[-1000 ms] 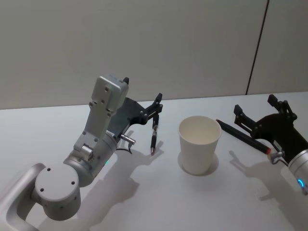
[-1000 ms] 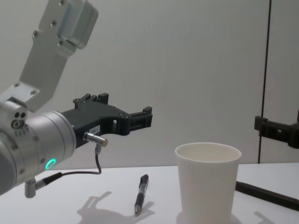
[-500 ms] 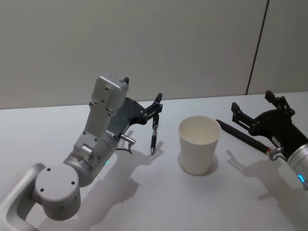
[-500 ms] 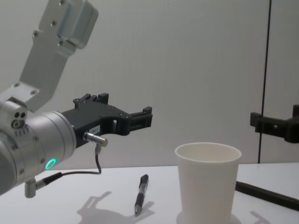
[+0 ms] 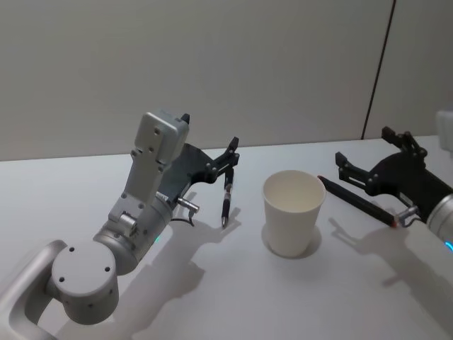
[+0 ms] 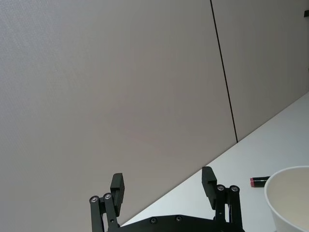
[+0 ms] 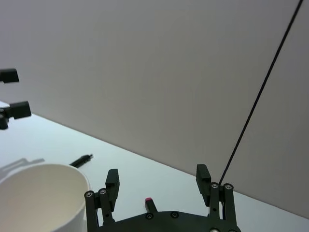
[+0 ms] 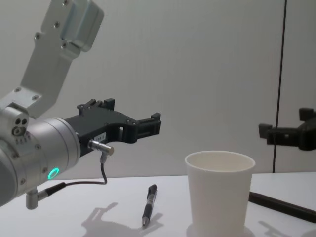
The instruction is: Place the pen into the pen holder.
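Your tapered white paper cup with a rolled rim (image 5: 294,212) stands upright.
A slim black pen (image 5: 226,202) lies left of the cup, a dark pen with a red end (image 5: 357,202) just right of it; your left gripper (image 5: 233,154) and right gripper (image 5: 362,145) hang raised either side, jaws spread wide.

wall (image 5: 212,71): plain grey panels | seam (image 5: 379,67): thin dark vertical line | table (image 5: 318,297): white
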